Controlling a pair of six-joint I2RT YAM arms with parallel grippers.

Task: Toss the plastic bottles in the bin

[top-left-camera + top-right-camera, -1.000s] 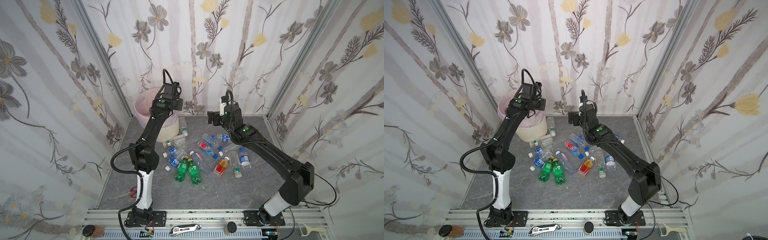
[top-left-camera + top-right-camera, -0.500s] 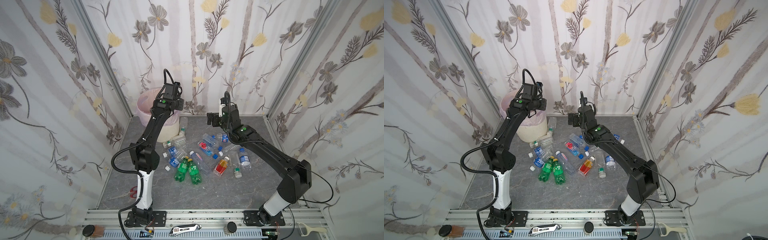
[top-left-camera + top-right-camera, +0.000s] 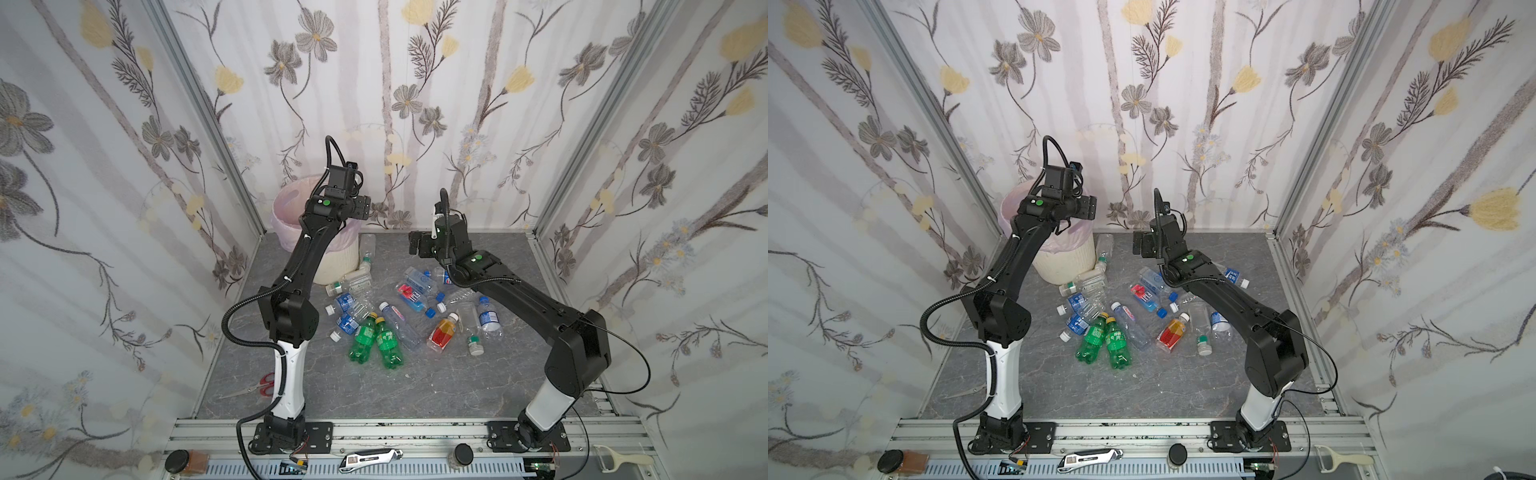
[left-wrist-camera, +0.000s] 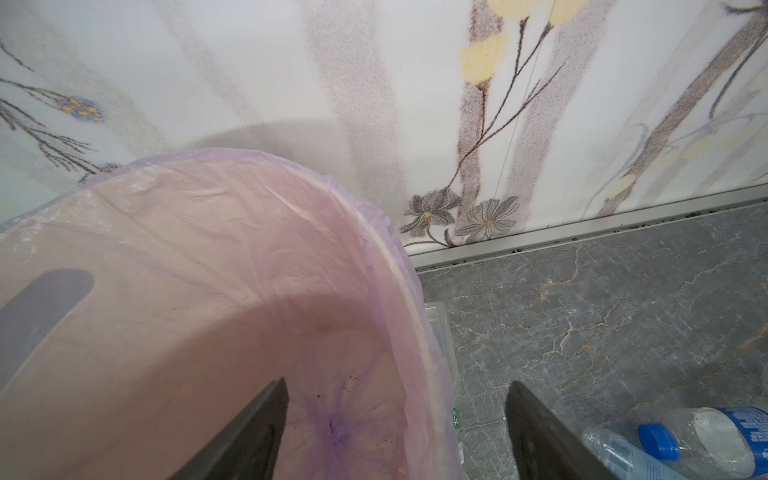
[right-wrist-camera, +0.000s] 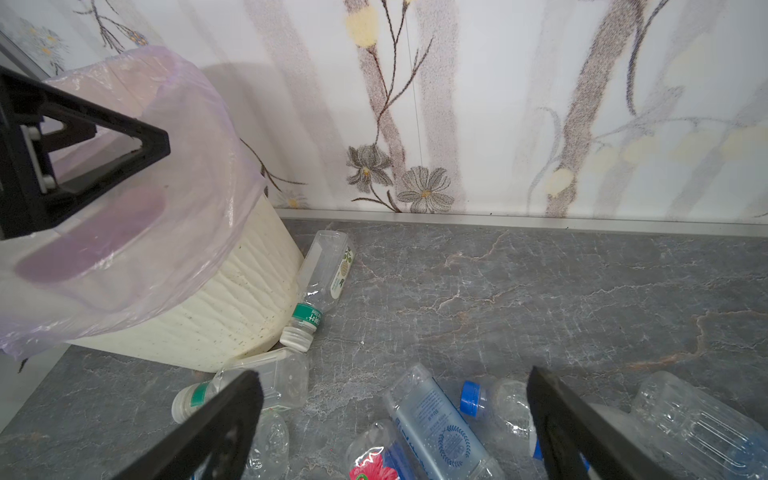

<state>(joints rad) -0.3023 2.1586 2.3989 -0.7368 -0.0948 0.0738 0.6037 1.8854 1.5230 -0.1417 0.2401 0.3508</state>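
Observation:
The bin, cream and ribbed with a pink liner, stands in the back left corner. My left gripper hangs open over its mouth, fingers wide apart and nothing between them; under them shows the liner, its bottom bare. The plastic bottles lie scattered on the grey floor: two green ones, an orange-red one, a blue-liquid one, and a clear one against the bin's foot. Open and empty, my right gripper hovers above the pile's far end, over a clear blue-printed bottle.
Flowered walls close in on three sides. Red-handled scissors lie on the floor at the front left. On the front rail sit a utility knife, two small jars and a peeler. Bare grey floor stretches in front of the pile.
My left gripper has gone from shut to open above the bin. The right gripper has drifted slightly left and lower, still open.

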